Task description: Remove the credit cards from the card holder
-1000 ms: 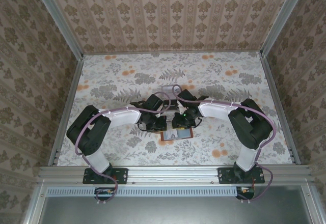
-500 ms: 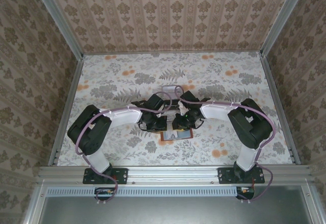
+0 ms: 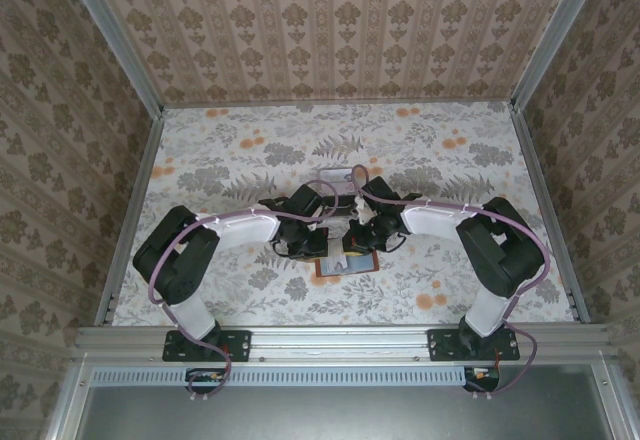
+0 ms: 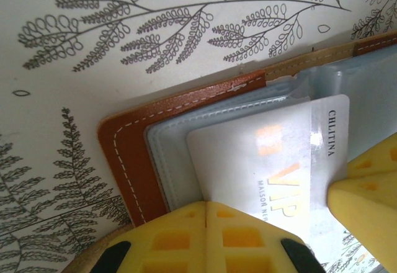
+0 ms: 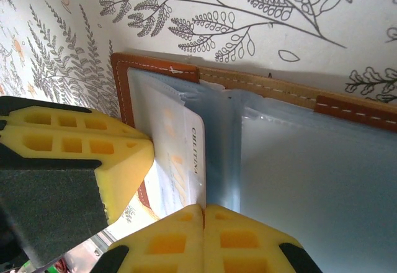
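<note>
The card holder (image 3: 347, 265) lies open on the flowered table, reddish-brown leather (image 4: 127, 155) with grey-blue pockets (image 5: 298, 174). A white credit card (image 4: 267, 155) with orange "VIP" lettering sticks partly out of its left pocket (image 5: 177, 149). My right gripper (image 5: 203, 210) is shut, and the card's long edge runs into the seam between its yellow fingers. My left gripper (image 4: 206, 206) is shut too, its tips pressed down where the card's other edge meets the pocket. Both grippers meet over the holder, left gripper (image 3: 312, 245) and right gripper (image 3: 358, 243). Other cards are hidden.
A small pale tray (image 3: 338, 173) sits just behind the two wrists. Patterned walls and metal rails (image 3: 130, 210) close in the table on three sides. Open tablecloth lies to the left, right and far side of the holder.
My right gripper's fingers have come together on the card's edge, and the right arm has shifted slightly right. The left arm and the holder have stayed put.
</note>
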Controlling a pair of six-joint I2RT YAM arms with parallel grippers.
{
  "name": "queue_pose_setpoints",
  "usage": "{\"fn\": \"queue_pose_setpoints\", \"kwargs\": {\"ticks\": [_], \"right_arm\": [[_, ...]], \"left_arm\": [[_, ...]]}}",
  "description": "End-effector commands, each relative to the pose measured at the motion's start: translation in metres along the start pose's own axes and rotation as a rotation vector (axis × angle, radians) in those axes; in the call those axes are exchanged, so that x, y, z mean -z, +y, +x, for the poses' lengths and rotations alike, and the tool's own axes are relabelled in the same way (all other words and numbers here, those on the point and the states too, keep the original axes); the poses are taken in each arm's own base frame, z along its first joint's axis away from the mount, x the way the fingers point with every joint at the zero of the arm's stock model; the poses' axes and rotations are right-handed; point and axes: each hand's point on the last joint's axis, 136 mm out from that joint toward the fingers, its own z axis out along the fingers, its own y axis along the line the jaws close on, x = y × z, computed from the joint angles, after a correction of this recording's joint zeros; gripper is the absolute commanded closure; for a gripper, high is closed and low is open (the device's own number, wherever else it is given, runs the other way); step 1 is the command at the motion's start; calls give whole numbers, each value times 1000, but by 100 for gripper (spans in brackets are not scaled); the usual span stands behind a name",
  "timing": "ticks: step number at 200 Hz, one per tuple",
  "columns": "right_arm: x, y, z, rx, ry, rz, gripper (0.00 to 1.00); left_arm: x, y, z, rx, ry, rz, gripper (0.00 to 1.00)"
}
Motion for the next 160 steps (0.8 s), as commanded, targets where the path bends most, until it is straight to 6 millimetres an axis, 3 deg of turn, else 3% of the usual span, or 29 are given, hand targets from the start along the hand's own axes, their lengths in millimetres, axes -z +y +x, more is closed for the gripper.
{"fn": "queue_pose_setpoints", "kwargs": {"ticks": [1, 41, 74, 134, 160], "right_arm": [[14, -12, -2, 29, -34, 84, 97], [36, -32, 0, 59, -54, 228, 98], [47, -34, 1, 76, -64, 274, 98], [46, -24, -1, 71, -68, 239, 97], [40, -18, 2, 56, -51, 202, 92]], "left_arm": [[-11, 36, 27, 22, 90, -141, 100], [-8, 32, 25, 17, 80, -131, 100], [-5, 30, 23, 9, 73, -124, 100], [-4, 27, 23, 3, 74, -112, 100], [-4, 24, 21, -1, 72, -103, 100]]}}
